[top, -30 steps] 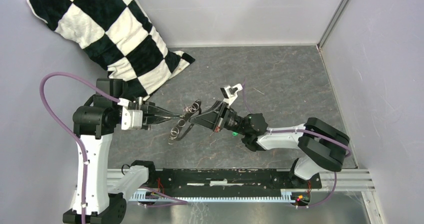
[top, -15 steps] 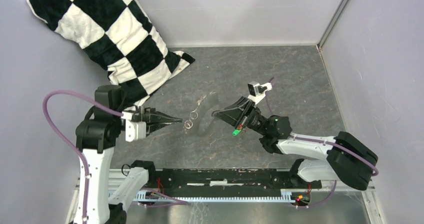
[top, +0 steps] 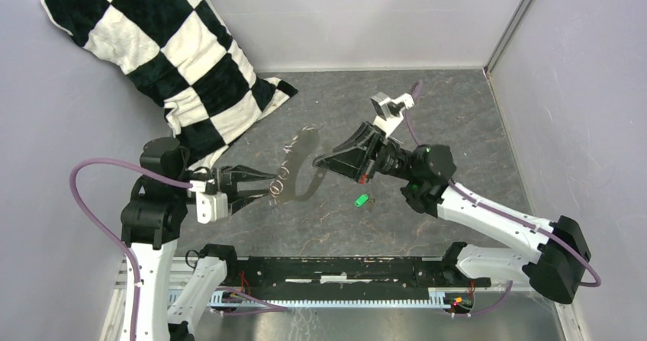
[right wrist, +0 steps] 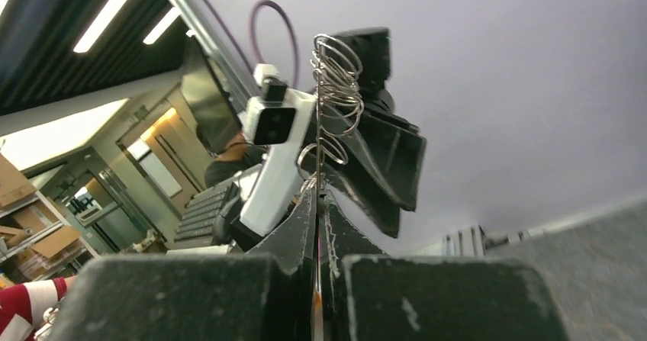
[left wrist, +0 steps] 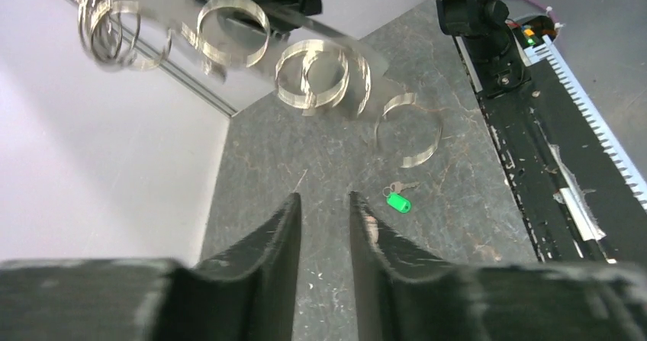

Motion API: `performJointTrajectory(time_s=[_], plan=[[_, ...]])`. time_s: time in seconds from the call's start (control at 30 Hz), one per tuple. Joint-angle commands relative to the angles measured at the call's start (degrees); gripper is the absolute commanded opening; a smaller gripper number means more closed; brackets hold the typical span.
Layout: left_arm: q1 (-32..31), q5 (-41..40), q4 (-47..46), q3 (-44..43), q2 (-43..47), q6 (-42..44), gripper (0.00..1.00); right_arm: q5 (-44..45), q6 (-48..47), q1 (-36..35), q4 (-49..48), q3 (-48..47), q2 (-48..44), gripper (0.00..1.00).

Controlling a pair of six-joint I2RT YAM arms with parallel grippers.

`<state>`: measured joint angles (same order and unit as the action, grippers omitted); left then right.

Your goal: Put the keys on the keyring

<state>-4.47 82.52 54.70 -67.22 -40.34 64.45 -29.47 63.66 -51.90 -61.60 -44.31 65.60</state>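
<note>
Keyring hung pinched in right hand, raised for threading; left hand beside it, narrowly parted, empty; key lay beneath.

Your right gripper pinches the keyring; the green-tagged keys lie apart on the grey table, beside that arm.
</note>
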Motion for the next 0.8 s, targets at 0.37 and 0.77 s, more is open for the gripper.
performJointTrajectory(time_s=[0.37, 0.77], plan=[[0.2, -20.1, -22.3, 7.1, 7.2, -18.8, 0.64, 7.2, -28.8, 1.8, 83.1, -35.3, 3.3, 0.01], [0.2, -7.3, -22.7, 8.4, 5.3, -34.9, 0.64, 6.1, -35.2, 1.1, 86.4, -36.2, 5.6, 0.00]])
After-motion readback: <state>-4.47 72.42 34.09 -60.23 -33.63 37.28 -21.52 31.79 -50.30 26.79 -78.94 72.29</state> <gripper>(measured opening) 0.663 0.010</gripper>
